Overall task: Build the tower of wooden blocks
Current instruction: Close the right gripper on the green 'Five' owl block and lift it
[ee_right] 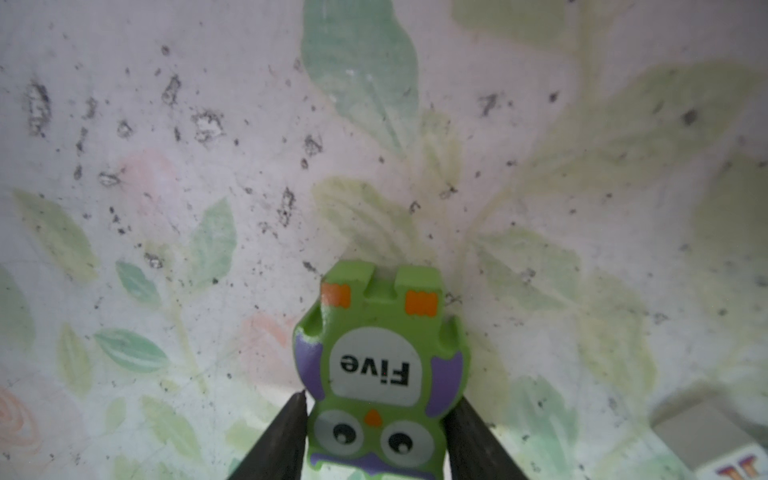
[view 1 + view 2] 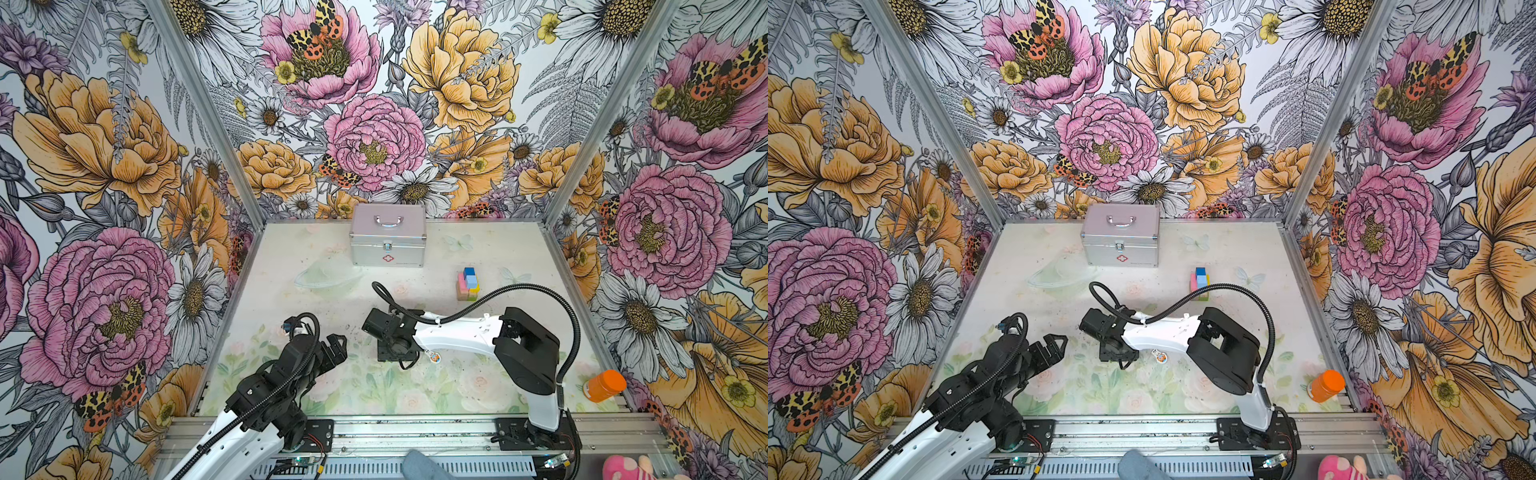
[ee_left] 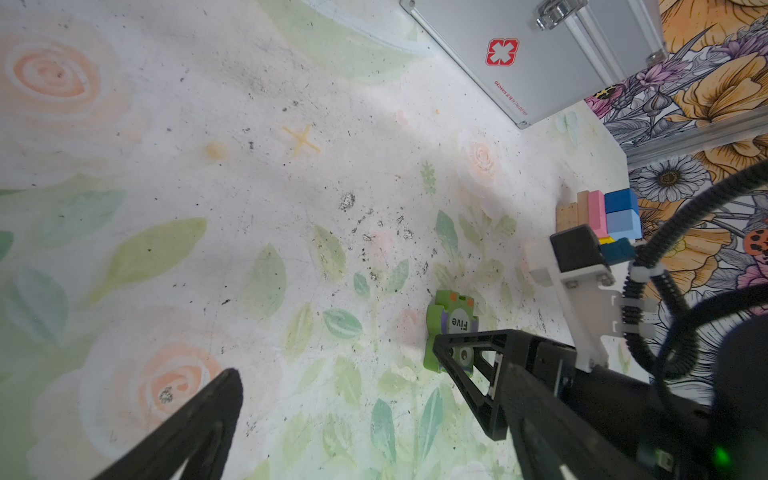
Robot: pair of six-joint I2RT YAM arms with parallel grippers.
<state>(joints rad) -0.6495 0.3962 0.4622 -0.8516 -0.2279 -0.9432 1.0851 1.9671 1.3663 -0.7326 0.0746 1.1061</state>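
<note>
Left end effector (image 2: 337,347) hovers at 8 o'clock of the tabletop (image 2: 519,249), fingers spread wide and empty; judged parked clear of the work. Right end effector (image 1: 380,398), near centre, holds its part-open fingers either side of a green owl-shaped flat wooden piece (image 1: 374,365) marked "Five", low at the tabletop, probably as a topper. Multicoloured wood-block tower (image 2: 468,284) stands at 2 o'clock, well apart. Owl piece is hidden under the arm in both top views. Grip firmness unclear.

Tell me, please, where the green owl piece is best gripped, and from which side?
Best grip the green owl piece across its head, on the side edges beside the eyes, coming down from above: it lies flat, face up on the table, leaving only edges exposed.
</note>
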